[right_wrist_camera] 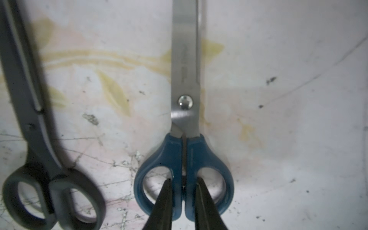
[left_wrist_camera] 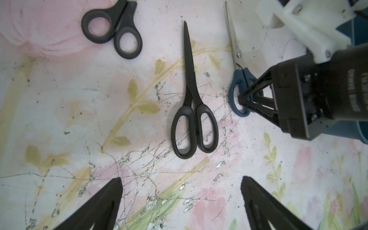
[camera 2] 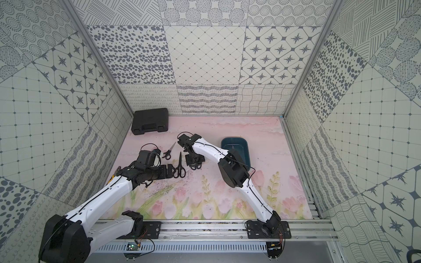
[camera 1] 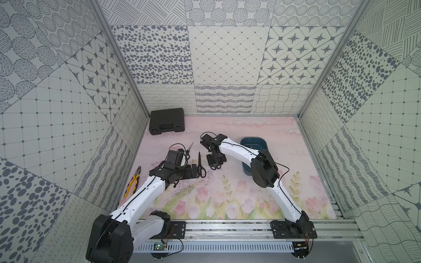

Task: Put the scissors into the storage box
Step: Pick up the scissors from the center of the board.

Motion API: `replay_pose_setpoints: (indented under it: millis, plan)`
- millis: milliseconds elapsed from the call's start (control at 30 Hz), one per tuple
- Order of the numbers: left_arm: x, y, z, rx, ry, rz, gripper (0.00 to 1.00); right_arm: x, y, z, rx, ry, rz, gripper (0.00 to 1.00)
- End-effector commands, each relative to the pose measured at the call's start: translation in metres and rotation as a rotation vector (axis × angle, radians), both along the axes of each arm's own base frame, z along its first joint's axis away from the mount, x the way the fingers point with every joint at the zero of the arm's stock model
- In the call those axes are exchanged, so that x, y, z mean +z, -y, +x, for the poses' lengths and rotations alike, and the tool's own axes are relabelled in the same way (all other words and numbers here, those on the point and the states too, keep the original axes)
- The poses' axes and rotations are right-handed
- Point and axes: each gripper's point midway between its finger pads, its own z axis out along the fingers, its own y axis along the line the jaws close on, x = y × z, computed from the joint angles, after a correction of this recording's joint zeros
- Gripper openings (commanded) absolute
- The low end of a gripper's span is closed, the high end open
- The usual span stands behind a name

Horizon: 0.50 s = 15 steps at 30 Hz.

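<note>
I counted one pair of yellow-handled pliers (camera 1: 133, 184) at the far left of the mat (camera 1: 227, 193). One closed black case (camera 1: 167, 121) sat in the back left corner.

Two grippers were in view. My left gripper (left_wrist_camera: 181, 179) had its jaws wide apart and held nothing. It pointed at the loops of the black scissors (left_wrist_camera: 190, 79) but did not touch them.

I counted three pairs of scissors on the mat, all outside the box. The small scissors (left_wrist_camera: 117, 29) lay furthest left, with grey-black loops and the tip angled toward the back. The black scissors lay just to their right, blades together and pointing toward the back wall. The blue scissors (right_wrist_camera: 185, 79) lay beside those, nearly parallel, with bright steel blades.

My right gripper (right_wrist_camera: 184, 179) was down on the blue scissors with one finger through each loop. The two fingers were pressed against the handle's middle bars, so it was clamped on that pair, which lay flat on the mat.

There was one box (camera 2: 234, 138), dark teal, on the right and well apart from the scissors. My right arm crossed over its near half. I could not tell what lay inside.
</note>
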Motion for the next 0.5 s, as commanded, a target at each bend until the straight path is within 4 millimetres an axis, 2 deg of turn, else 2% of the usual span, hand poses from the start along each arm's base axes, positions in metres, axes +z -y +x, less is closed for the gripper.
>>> replay_pose_setpoints:
  millis: [0, 100, 333, 467]
  plan:
    - [0.011, 0.018, 0.008, -0.051, 0.043, -0.103, 0.97, -0.031, 0.02, -0.006, 0.042, -0.028, -0.07, 0.0]
    - [0.021, 0.028, 0.011, -0.084, 0.082, -0.163, 0.97, -0.014, 0.011, -0.002, 0.086, 0.012, -0.009, 0.0]
    - [0.047, 0.057, 0.013, -0.198, 0.159, -0.292, 0.99, 0.013, 0.017, -0.006, 0.105, 0.046, 0.047, 0.0]
    - [0.062, 0.072, 0.017, -0.247, 0.246, -0.299, 0.99, 0.044, 0.012, -0.002, 0.147, 0.147, 0.139, 0.0]
